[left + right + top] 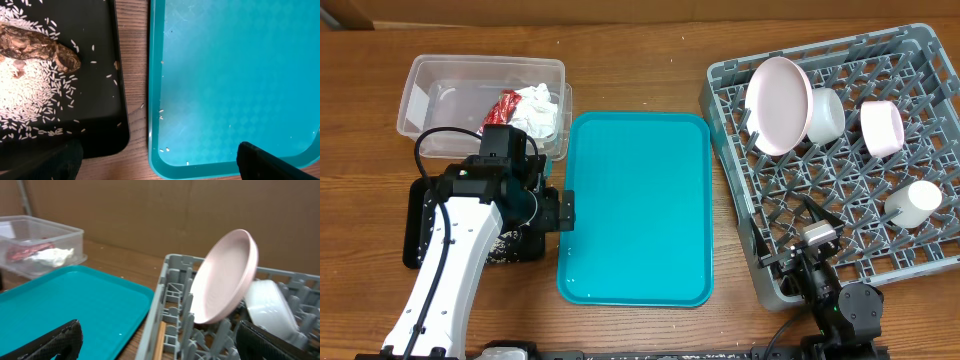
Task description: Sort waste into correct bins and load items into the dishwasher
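Overhead: teal tray at the centre of the worktop. Your left wrist view shows a few stray grains along its left edge.

Clear bin at 10 o'clock holds a red wrapper and crumpled white paper.

Black tray at 8 o'clock, just beside the teal tray with a strip of worktop between them. It carries loose rice, with a brown food scrap lying at the top of the pile.

Your left arm enters at 7 o'clock. Its jaws are spread wide with nothing between them, and they hover over the gap between the black tray and the teal tray.

Grey dish rack at 3 o'clock:
- pink plate tilted on edge at the rack's 11 o'clock
- white bowl right beside the plate
- pink cup at 1 o'clock
- white cup at 3 o'clock

Your right arm sits at 5 o'clock. Its jaws are spread and empty, above the rack's 7 o'clock corner.
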